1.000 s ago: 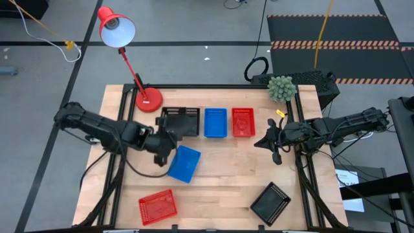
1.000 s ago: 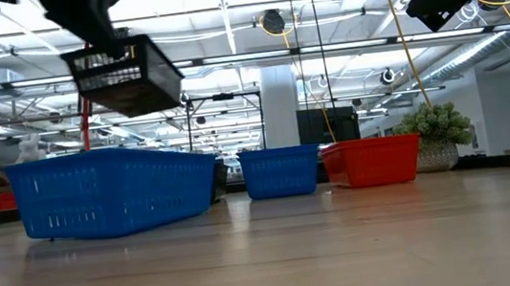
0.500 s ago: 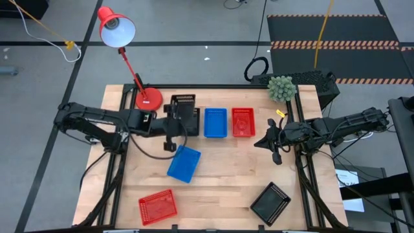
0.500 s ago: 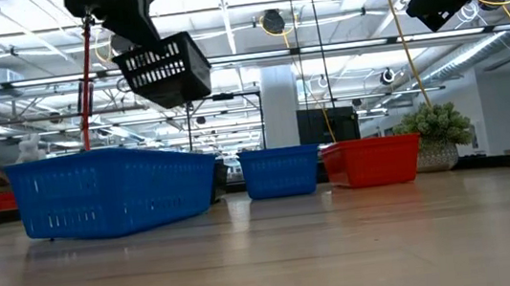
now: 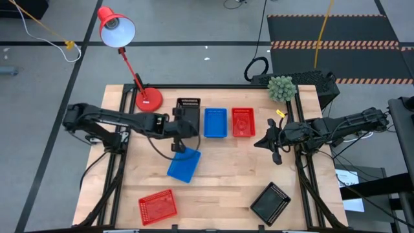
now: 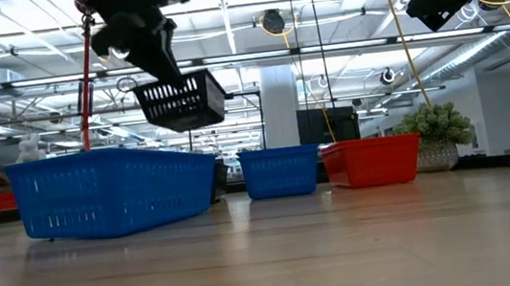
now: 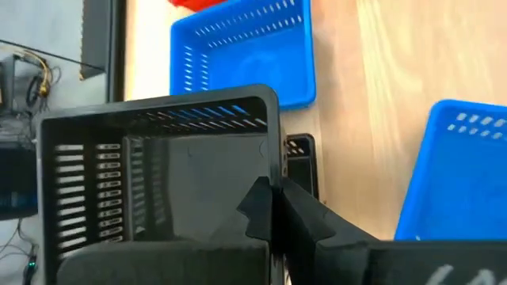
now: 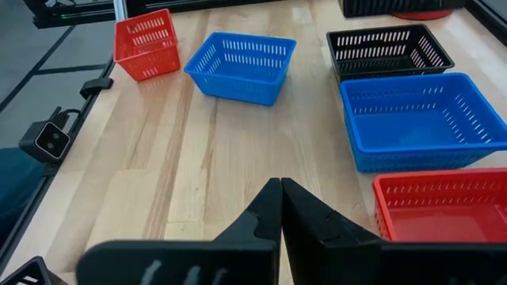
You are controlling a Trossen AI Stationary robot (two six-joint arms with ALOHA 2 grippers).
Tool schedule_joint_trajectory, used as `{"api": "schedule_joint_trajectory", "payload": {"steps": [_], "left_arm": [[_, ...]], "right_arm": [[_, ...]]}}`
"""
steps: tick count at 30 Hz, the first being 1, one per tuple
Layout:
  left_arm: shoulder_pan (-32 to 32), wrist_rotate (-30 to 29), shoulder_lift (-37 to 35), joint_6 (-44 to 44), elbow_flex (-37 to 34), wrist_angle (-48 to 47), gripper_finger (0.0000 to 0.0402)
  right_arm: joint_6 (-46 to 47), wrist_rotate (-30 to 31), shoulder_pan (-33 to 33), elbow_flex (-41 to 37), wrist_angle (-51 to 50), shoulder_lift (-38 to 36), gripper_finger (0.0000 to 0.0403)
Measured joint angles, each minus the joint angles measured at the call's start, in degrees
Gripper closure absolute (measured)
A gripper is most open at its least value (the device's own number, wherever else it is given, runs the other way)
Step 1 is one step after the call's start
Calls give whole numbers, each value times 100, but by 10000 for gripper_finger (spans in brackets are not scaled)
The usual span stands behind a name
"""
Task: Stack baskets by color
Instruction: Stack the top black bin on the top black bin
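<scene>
My left gripper point(image 5: 179, 127) is shut on a black mesh basket point(image 5: 188, 107), which hangs in the air over the far left of the table, left of a blue basket point(image 5: 215, 123) and a red basket point(image 5: 243, 122). In the low view the held basket point(image 6: 183, 101) is well above the tabletop. Under its rim a small dark part point(image 7: 299, 158) shows; what it is I cannot tell. Another blue basket point(image 5: 184, 163) lies mid-table, a red one point(image 5: 157, 207) near left and a black one point(image 5: 270, 202) near right. My right gripper point(image 5: 275, 144) hovers shut at the right. My left gripper pinches the rim of one side wall point(image 7: 275, 162) of the black basket between its two fingers, one finger on the inner face and one on the outer. The fingers slant down from the table's left. The basket hangs tilted below them, lifted clear.
A red desk lamp stands on its round base point(image 5: 149, 99) at the far left corner, close to the held basket. A small potted plant point(image 5: 281, 88) sits at the far right. Bare wood point(image 5: 226, 175) lies between the mid-table blue basket and the near black one.
My left gripper has carried the black basket toward the far edge and the table's right, then lower, bringing it beside the far blue basket. The basket has turned about, its long side now running near to far. It stays clear of the table.
</scene>
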Motion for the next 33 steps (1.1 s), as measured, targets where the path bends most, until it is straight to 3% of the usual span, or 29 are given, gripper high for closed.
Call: {"api": "schedule_joint_trajectory", "payload": {"steps": [15, 22, 28, 33], "left_arm": [[134, -2, 939, -273, 0, 274, 382], [137, -2, 1084, -291, 0, 236, 394], [142, -3, 1075, -271, 0, 219, 377], [256, 146, 1118, -260, -114, 318, 393]], "right_arm": [[0, 0, 1, 0, -4, 1, 403], [11, -2, 0, 0, -4, 1, 403], [24, -2, 1, 0, -4, 1, 403], [24, -2, -1, 0, -4, 1, 403]]}}
